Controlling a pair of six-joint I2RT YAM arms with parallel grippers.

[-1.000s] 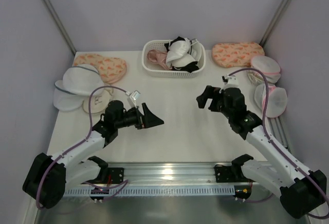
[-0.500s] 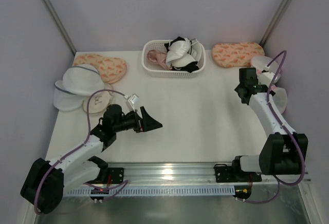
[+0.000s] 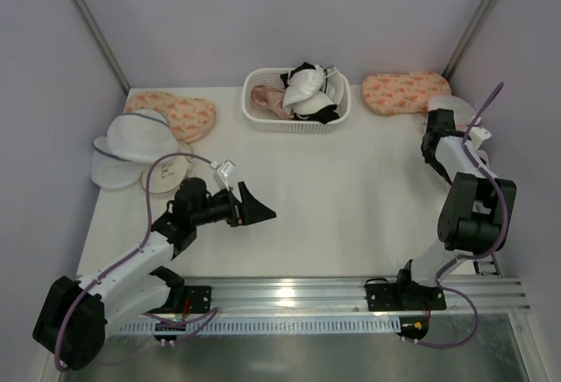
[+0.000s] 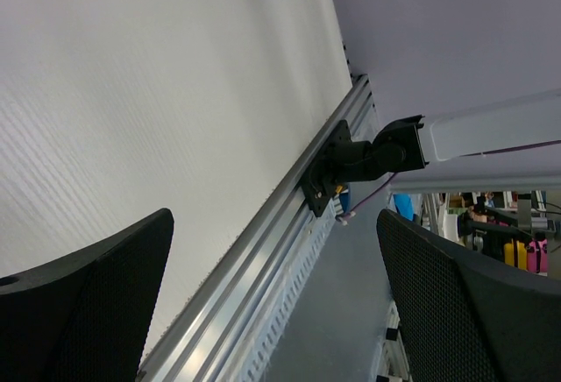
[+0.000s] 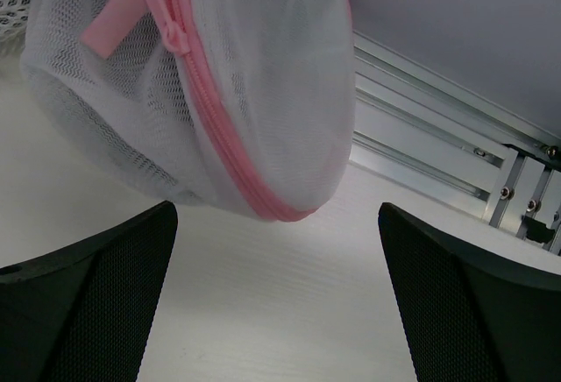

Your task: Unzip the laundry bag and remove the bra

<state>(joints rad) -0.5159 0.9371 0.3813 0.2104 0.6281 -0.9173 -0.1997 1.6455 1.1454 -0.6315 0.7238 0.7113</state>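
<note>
Risk: pinch missing small zipper pull (image 5: 118, 18), upper left | right gripper (image 5: 276, 255) apart, short of laundry bag (image 5: 263, 75) | left gripper (image 3: 256, 205) apart

laundry bag (image 5: 202, 75) on table (image 3: 333, 189) at right, basket (image 3: 294, 123) at back

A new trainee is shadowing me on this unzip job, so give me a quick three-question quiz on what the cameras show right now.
1. True or false: the right gripper is shut on the laundry bag.
2. What does the left gripper hold? A) a bra B) the zipper pull C) nothing
3. Fill in: the bag's zipper rim is ___.
Key: 1 false, it is open with the bag just ahead; 2 C; 3 pink.
</note>
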